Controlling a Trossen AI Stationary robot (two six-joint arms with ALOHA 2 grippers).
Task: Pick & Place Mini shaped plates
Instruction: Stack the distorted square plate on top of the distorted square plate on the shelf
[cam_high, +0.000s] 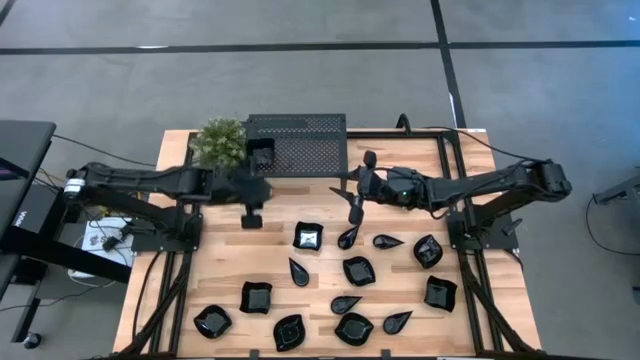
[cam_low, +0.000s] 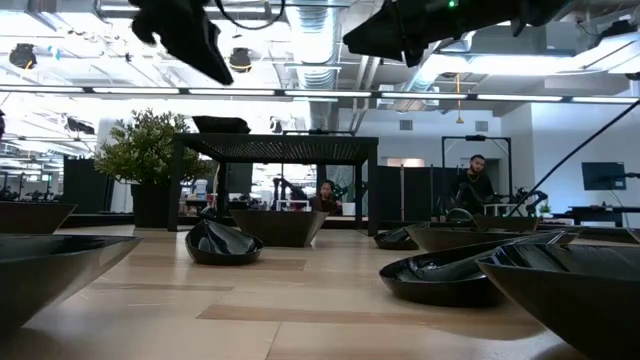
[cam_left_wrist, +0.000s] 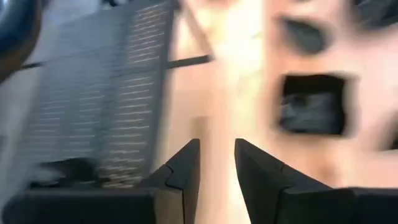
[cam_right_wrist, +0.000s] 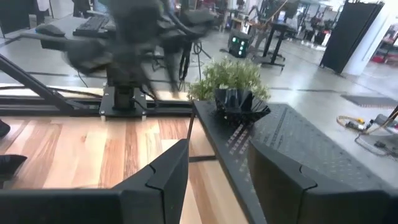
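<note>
Several small glossy black plates lie flat on the wooden table (cam_high: 230, 260), among them a square one (cam_high: 308, 236), also seen blurred in the left wrist view (cam_left_wrist: 314, 104). One scalloped plate (cam_right_wrist: 241, 102) sits on top of the black perforated stand (cam_high: 297, 143), at its left end (cam_high: 260, 155). My left gripper (cam_left_wrist: 217, 168) hangs open in the air just near of the stand (cam_high: 265, 192), slanting down toward the table, nothing between its fingers. My right gripper (cam_right_wrist: 217, 180) stands open and level above the table (cam_high: 340, 190), facing the stand, empty.
A small potted plant (cam_high: 219, 140) stands at the stand's left end. A black frame rail (cam_high: 445, 180) runs along the table's sides. Bare wood lies between the stand and the plates. People and desks show in the room beyond (cam_low: 475, 180).
</note>
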